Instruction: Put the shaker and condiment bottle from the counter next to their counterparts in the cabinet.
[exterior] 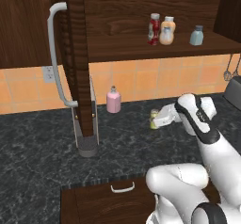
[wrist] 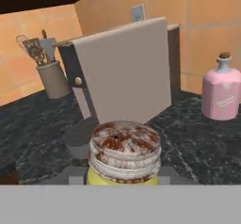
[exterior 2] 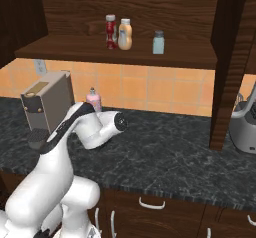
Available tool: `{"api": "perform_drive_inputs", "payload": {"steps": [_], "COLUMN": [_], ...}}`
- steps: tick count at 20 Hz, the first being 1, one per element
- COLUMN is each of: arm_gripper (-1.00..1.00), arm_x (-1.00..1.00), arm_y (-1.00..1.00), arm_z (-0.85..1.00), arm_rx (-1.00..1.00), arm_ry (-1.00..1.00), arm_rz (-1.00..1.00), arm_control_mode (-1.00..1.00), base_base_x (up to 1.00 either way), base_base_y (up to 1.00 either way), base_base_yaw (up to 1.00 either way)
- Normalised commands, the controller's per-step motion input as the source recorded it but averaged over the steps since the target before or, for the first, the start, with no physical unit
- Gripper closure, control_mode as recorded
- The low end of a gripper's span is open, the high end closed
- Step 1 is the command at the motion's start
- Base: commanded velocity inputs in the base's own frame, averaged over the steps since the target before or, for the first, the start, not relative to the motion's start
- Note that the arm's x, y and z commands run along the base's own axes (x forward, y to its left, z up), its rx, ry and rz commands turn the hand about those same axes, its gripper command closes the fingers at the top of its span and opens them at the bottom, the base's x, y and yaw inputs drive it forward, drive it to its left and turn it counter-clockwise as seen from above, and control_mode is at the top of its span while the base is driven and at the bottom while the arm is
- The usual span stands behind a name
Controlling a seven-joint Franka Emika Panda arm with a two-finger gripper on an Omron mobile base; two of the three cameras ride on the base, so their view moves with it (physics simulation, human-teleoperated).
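Observation:
The yellow shaker with its pale, brown-speckled cap is low over the dark counter, and my gripper is shut on it from the right. In the hand view the shaker's top sits close up between my fingers. In the open cabinet, the red condiment bottle stands upright on the shelf, right beside the orange-and-cream bottle. The pale grey-blue shaker stands further right on the same shelf.
A pink bottle stands by the tiled wall behind the shaker. A beige coffee machine with a round dark drip tray stands left of it. The cabinet door with its grey bar handle hangs open. A utensil crock sits further off.

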Motion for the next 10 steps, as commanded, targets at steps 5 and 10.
{"api": "perform_drive_inputs", "payload": {"steps": [5, 10], "arm_gripper": [1.00, 1.00], "arm_x": [-0.12, -0.09], "arm_y": [-0.28, -0.28], "arm_z": [0.81, 0.76], "arm_rx": [-0.13, -0.18], "arm_ry": [0.00, 0.00], "arm_rz": [-0.44, -0.45], "arm_control_mode": [-1.00, -1.00], "base_base_x": [0.00, 0.00], "base_base_y": [0.00, 0.00], "base_base_yaw": [0.00, 0.00]}}
